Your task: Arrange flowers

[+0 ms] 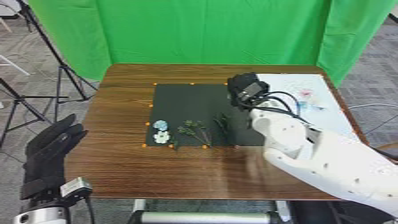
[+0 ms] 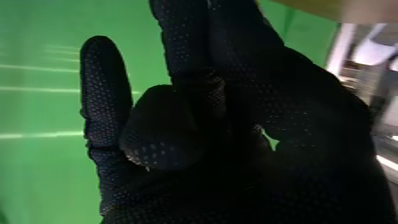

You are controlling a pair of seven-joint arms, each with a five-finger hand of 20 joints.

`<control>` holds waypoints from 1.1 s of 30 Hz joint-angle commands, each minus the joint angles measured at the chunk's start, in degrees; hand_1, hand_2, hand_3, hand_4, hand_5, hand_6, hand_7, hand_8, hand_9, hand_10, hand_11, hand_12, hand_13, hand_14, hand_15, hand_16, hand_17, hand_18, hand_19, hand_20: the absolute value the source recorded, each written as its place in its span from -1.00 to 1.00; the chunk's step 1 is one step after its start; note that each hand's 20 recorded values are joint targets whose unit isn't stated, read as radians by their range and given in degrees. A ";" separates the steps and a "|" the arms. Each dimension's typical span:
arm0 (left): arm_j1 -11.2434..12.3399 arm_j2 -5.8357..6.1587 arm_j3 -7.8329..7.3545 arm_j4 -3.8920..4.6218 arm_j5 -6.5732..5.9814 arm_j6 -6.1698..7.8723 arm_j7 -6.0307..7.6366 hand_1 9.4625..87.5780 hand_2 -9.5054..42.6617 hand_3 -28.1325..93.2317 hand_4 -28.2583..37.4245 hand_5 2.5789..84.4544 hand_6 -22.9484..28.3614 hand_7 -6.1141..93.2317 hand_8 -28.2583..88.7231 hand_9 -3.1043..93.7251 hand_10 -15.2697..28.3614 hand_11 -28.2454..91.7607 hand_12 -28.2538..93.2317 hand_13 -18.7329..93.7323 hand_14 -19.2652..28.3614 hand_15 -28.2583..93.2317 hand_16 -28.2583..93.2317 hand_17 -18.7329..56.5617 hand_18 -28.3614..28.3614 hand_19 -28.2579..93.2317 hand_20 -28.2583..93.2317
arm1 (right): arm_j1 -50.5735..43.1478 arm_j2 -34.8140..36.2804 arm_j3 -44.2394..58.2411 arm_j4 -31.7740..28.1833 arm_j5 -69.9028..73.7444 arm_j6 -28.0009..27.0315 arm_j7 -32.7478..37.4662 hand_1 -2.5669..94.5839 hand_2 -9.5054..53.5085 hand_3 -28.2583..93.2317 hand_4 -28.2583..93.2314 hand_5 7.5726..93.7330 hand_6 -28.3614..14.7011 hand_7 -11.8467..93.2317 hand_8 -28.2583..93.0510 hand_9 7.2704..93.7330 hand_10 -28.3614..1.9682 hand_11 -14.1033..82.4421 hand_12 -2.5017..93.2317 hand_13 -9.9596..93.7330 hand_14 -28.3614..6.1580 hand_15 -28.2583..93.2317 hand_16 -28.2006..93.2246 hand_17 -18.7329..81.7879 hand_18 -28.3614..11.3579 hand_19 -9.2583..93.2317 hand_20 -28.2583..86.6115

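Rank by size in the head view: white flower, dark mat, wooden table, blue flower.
1. Wooden table
2. Dark mat
3. Blue flower and white flower: too alike to rank.

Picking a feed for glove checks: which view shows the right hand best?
Right wrist view. The right hand is close up against the green cloth, its glove's dotted texture readable. The head view shows it small, by the dark mat's far right corner, texture lost, but gives its place on the table.
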 commanded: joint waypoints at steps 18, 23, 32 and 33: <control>-2.67 -1.56 -0.50 1.00 2.80 -3.40 -2.94 -0.56 -0.51 0.84 -0.64 -0.07 0.29 -0.52 -0.70 -0.17 0.61 0.09 -0.40 -0.21 0.95 0.50 -0.79 -0.74 0.77 0.41 -0.49 | 1.80 -16.76 -6.84 5.36 -4.74 -1.64 -2.39 0.23 -1.00 0.72 -1.00 0.65 0.30 -0.23 -0.45 0.96 0.49 -0.38 -0.18 0.80 0.40 0.77 -0.17 0.06 -0.38 0.93 -0.71; -2.85 -1.61 -0.42 1.09 2.70 -3.63 -2.88 -0.56 -0.51 0.84 -0.64 -0.07 0.29 -0.52 -0.71 -0.17 0.61 0.09 -0.40 -0.22 0.95 0.50 -0.79 -0.74 0.77 0.41 -0.49 | 1.11 -17.80 -6.59 6.62 -4.74 -2.14 -2.34 0.23 -1.00 0.72 -1.00 0.65 0.30 -0.23 -0.45 0.95 0.49 -0.38 -0.18 0.79 0.40 0.77 -0.17 0.06 -0.38 0.93 -0.71; -3.41 -2.08 -0.23 1.37 3.20 -4.38 -3.42 -0.56 -0.51 0.85 -0.64 -0.07 0.29 -0.52 -0.71 -0.17 0.61 0.09 -0.40 -0.22 0.95 0.50 -0.79 -0.74 0.77 0.41 -0.49 | -3.63 -18.30 -2.34 7.61 -9.34 -5.42 -3.42 0.23 -1.00 0.73 -1.00 0.64 0.30 -0.22 -0.45 0.95 0.49 -0.38 -0.18 0.79 0.39 0.77 -0.17 0.06 -0.38 0.92 -0.71; -3.52 -2.06 -0.15 1.43 3.15 -4.36 -3.18 -0.56 -0.51 0.84 -0.64 -0.07 0.29 -0.52 -0.71 -0.17 0.61 0.09 -0.40 -0.21 0.95 0.50 -0.79 -0.74 0.77 0.41 -0.49 | -4.31 -18.37 -1.30 7.62 -9.78 -6.19 -3.67 0.23 -1.00 0.73 -1.00 0.64 0.30 -0.22 -0.45 0.96 0.49 -0.38 -0.18 0.79 0.39 0.77 -0.17 0.06 -0.38 0.92 -0.71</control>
